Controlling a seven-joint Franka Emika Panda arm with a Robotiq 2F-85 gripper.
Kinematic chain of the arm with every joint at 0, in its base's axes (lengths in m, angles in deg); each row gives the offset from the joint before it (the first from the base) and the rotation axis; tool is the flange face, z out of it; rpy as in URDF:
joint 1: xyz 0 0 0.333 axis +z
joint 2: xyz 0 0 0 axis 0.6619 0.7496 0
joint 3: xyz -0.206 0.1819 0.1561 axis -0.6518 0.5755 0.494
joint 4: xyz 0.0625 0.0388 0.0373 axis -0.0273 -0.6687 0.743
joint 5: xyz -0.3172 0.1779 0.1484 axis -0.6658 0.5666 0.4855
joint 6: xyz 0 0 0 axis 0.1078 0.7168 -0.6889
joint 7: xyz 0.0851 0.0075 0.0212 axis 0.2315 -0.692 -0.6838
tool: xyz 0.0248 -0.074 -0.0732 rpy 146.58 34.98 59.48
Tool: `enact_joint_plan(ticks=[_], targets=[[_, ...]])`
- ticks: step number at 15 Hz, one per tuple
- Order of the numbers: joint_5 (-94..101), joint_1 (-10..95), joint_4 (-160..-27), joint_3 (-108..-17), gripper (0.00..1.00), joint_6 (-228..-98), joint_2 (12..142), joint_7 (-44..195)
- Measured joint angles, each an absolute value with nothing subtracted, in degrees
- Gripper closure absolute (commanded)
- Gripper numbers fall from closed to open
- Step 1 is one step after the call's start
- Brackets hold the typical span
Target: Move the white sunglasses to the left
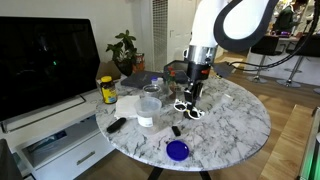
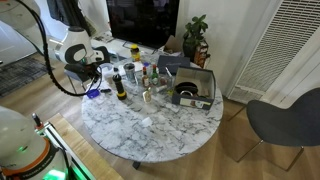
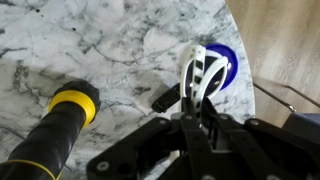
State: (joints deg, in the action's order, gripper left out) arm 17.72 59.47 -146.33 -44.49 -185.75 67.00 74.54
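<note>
One pair of white sunglasses (image 3: 198,70) sits at the tips of the hand (image 3: 197,108). Wrist view: frame stands on edge and is seen end-on, white rims curving up from between the fingers. The hand is narrow and closed on the lower part of the frame. The sunglasses are held clear of the surface (image 3: 100,40).

In an exterior view the white sunglasses (image 1: 188,107) are directly under the hand (image 1: 190,97), above the round marble surface (image 1: 235,125). The arm (image 1: 215,30) comes down to them from above.

Nearby:
- blue disc (image 3: 228,62) lies flat behind the sunglasses in the wrist view, partly covered by the frame. In an exterior view the blue disc (image 1: 177,150) is near the front edge of the surface, apart from the sunglasses
- small black object (image 3: 165,98) just beside the frame in the wrist view; no contact
- flashlight (image 3: 60,120) with yellow head and black body stands upright on the marble, well apart from the sunglasses

Farther out, in an exterior view:
- white cup (image 1: 148,118) and jar (image 1: 107,92) with a yellow lid stand across the surface from the hand
- dark screen (image 1: 45,60) on a low white cabinet beside the surface
- potted plant (image 1: 125,48) behind

In the other outside camera the hand is at the far edge of the surface (image 2: 160,135); sunglasses too small to make out there
</note>
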Motion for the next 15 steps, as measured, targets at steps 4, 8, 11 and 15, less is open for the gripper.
enact_joint_plan(ticks=[4, 8, 11, 15], targets=[[8.1, 59.2, -139.2, -47.7, 0.97, -185.8, 74.0, 81.7], [3.4, 59.6, -132.1, -50.6, 0.97, -185.8, 80.2, 84.3], [2.6, 59.9, -127.8, -52.0, 0.97, -185.8, 84.6, 84.3], [1.1, 61.5, -123.3, -54.4, 0.97, -185.8, 89.6, 84.5]])
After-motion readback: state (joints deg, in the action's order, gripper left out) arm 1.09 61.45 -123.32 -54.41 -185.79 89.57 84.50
